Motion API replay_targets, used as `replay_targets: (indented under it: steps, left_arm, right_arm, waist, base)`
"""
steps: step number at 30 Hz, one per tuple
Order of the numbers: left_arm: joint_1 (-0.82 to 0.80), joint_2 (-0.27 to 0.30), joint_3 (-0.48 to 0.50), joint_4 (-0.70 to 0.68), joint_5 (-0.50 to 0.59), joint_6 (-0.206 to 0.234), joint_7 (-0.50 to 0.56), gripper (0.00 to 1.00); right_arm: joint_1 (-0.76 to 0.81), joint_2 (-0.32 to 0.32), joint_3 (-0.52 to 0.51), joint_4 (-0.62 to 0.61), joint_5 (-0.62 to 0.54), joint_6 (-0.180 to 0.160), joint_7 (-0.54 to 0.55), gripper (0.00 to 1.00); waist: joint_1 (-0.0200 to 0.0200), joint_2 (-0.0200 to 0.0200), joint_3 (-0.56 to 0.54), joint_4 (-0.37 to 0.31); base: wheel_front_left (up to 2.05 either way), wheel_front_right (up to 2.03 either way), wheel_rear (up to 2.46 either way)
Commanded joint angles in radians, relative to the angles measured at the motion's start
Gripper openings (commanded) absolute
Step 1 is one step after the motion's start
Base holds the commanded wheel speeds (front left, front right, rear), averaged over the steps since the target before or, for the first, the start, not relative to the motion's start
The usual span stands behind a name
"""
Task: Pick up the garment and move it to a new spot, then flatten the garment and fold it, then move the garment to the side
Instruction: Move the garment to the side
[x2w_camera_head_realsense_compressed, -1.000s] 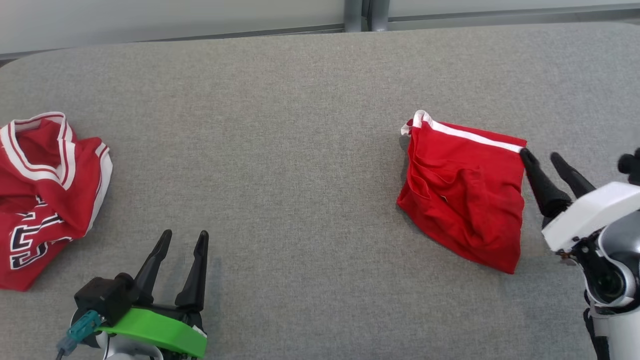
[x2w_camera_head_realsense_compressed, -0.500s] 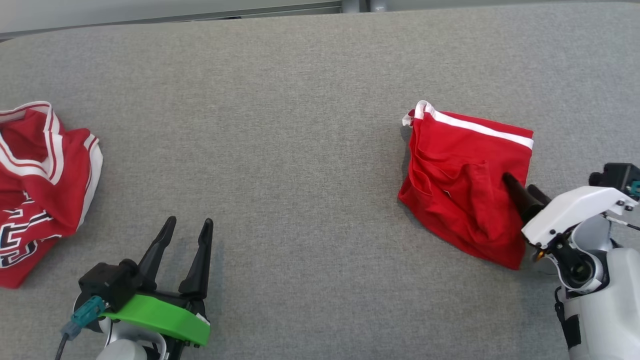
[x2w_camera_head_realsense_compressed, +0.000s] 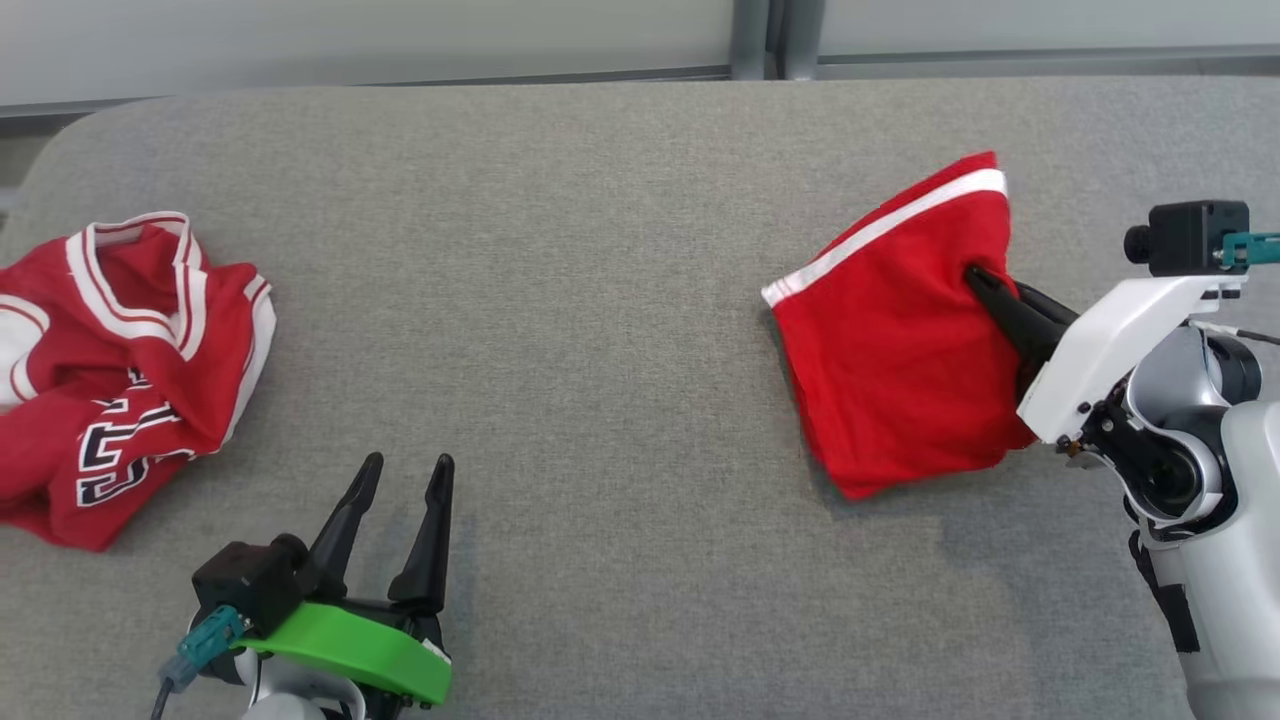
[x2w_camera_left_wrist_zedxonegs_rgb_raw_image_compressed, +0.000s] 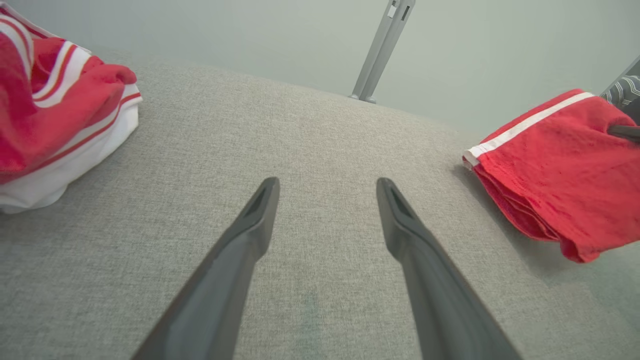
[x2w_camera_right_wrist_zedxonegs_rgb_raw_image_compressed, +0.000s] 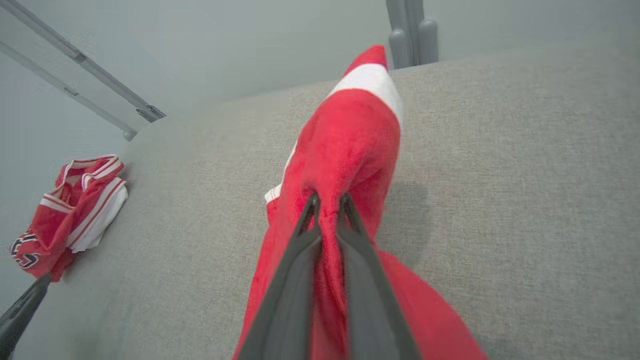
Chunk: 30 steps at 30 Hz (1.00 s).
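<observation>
The garment (x2w_camera_head_realsense_compressed: 890, 350) is a red cloth with a white stripe along one edge, at the right of the grey table. My right gripper (x2w_camera_head_realsense_compressed: 975, 275) is shut on a pinched fold near its right edge, and the cloth hangs lifted around the fingers. In the right wrist view the garment (x2w_camera_right_wrist_zedxonegs_rgb_raw_image_compressed: 350, 145) bunches up between the closed fingertips of that gripper (x2w_camera_right_wrist_zedxonegs_rgb_raw_image_compressed: 327, 200). The left wrist view has the garment (x2w_camera_left_wrist_zedxonegs_rgb_raw_image_compressed: 555, 165) at its right edge. My left gripper (x2w_camera_head_realsense_compressed: 408, 465) stands open and empty low on the near left, well apart from it.
A crumpled red and white jersey (x2w_camera_head_realsense_compressed: 130, 350) with black lettering lies at the table's left edge, also in the left wrist view (x2w_camera_left_wrist_zedxonegs_rgb_raw_image_compressed: 55, 110) and the right wrist view (x2w_camera_right_wrist_zedxonegs_rgb_raw_image_compressed: 75, 205). The grey fabric table (x2w_camera_head_realsense_compressed: 600, 250) ends at a pale wall behind.
My right gripper has gone from open beside the garment to shut on its right edge and raised it, so the striped edge now tilts up. The head camera shifted. My left arm kept still.
</observation>
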Motion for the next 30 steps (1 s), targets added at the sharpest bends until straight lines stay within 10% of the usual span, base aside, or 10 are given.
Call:
replay_targets:
  steps: [1, 10, 30]
  left_arm:
    - [0.013, -0.003, 0.005, 0.000, 0.004, -0.001, -0.006, 1.00]
    - [0.007, -0.015, 0.023, -0.015, 0.020, -0.019, -0.007, 1.00]
    - [-0.041, 0.088, 0.051, -0.194, 0.101, 0.014, 0.044, 1.00]
  right_arm:
    - [0.002, -0.011, 0.009, -0.017, 0.005, 0.000, 0.012, 0.00]
    - [-0.020, -0.046, -0.056, -0.008, -0.041, 0.000, 0.084, 0.00]
    - [-0.085, -0.049, -0.223, 0.182, -0.175, 0.000, -0.060, 0.00]
  waist:
    - [0.0000, 0.0025, -0.014, 0.017]
    - [0.0000, 0.0025, 0.043, 0.015]
    - [0.0000, 0.0025, 0.183, -0.252]
  base:
    - [0.00, 0.00, 0.00]
    - [0.00, 0.00, 0.00]
    - [0.00, 0.00, 0.00]
